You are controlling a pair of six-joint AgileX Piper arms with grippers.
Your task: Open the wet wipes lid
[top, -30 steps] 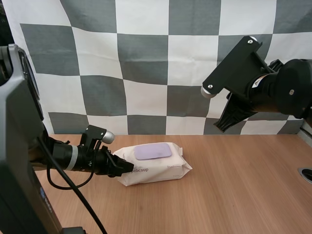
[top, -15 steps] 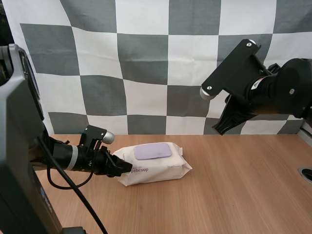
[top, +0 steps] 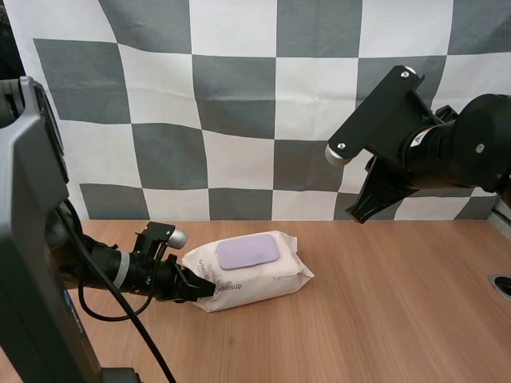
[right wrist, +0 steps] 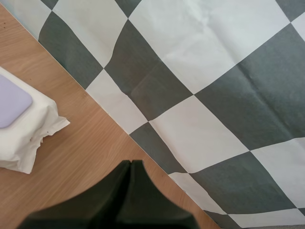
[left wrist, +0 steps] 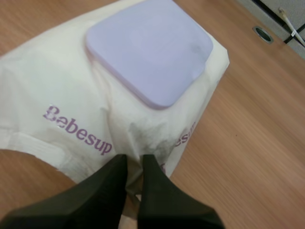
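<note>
High view, pack of wet wipes [top: 255, 275] flat on wooden table [top: 383, 319], left of centre, lilac lid [top: 248, 252] on top, left gripper [top: 204, 289] low at pack's near-left edge, left wrist view, tips pinching wrapper there, right gripper [right wrist: 131, 164] raised, fingers pressed together, holding nothing.

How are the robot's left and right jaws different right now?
The left gripper is low by the table, its jaws pinching the edge of the wet wipes pack; the right gripper hangs high, away from the pack. The left jaws have wrapper between them; the right jaws are shut together on nothing. Both are black.
</note>
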